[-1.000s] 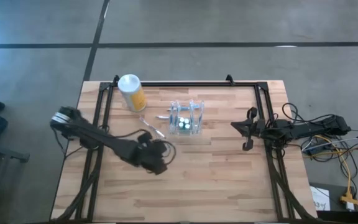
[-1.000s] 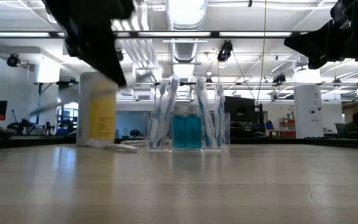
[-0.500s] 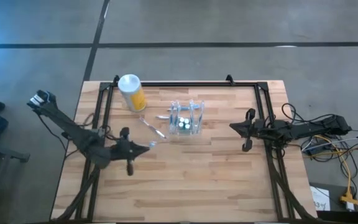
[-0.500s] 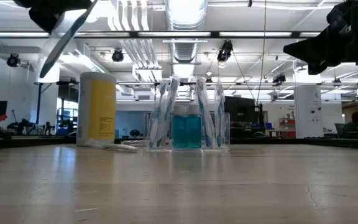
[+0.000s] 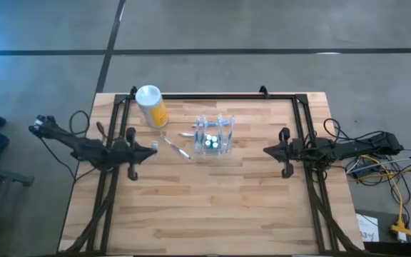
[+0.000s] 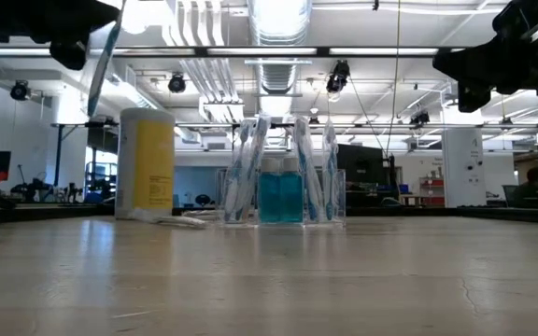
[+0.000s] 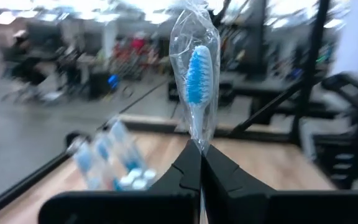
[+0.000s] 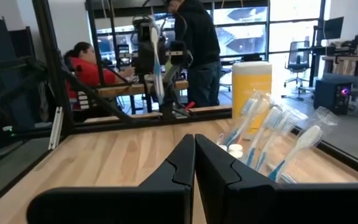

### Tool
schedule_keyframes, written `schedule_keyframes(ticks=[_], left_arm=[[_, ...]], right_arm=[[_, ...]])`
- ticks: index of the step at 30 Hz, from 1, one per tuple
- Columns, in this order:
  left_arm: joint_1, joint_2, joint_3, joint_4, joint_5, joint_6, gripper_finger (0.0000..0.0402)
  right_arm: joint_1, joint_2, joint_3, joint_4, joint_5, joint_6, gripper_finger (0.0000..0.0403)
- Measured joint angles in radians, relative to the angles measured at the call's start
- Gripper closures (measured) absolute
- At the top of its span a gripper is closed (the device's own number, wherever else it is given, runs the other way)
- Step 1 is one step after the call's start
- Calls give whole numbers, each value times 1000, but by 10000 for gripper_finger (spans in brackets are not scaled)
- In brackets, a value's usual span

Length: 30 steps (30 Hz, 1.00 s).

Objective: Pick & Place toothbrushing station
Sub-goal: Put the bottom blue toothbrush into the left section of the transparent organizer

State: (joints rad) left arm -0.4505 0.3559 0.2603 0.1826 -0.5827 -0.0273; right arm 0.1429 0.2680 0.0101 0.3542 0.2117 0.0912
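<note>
- Left gripper (image 7: 199, 163) jaws pinch a crinkly-wrapped blue toothbrush (image 7: 196, 81).
- Clear boxy toothbrushing station (image 5: 213, 136) stands beyond, on the pale wood-plank surface (image 5: 212, 207).
- Right gripper (image 5: 268, 150) jaws closed, empty.

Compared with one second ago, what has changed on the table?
The left gripper, shut on a wrapped toothbrush, swung back from mid-table to the left edge. The right gripper, toothbrushing station, yellow canister and loose toothbrush stayed put.

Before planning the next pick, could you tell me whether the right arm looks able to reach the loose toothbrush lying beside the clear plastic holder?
Probably not directly: the clear plastic holder stands between the shut right gripper and that toothbrush.
</note>
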Motion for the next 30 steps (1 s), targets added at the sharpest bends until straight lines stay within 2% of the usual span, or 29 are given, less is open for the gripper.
schedule_keyframes(ticks=[3, 7, 12, 17, 22, 30], left_arm=[[54, -76, -49, 21, 116, 27, 401], [107, -142, -89, 53, 206, 36, 401], [139, -165, -123, 60, 326, 107, 401], [148, -163, -142, 60, 481, 124, 401], [148, -159, -152, 85, 491, 89, 401], [148, -138, -129, 205, 427, 17, 401]], right_arm=[[0, 2, 0, 0, 1, -1, 394], [1, 3, 0, 0, 32, -19, 394], [1, 4, 0, -8, 166, -22, 394], [1, 6, 0, -8, 208, -39, 394], [1, 29, 0, -6, 211, -43, 394], [1, 37, -1, 41, 210, 14, 394]])
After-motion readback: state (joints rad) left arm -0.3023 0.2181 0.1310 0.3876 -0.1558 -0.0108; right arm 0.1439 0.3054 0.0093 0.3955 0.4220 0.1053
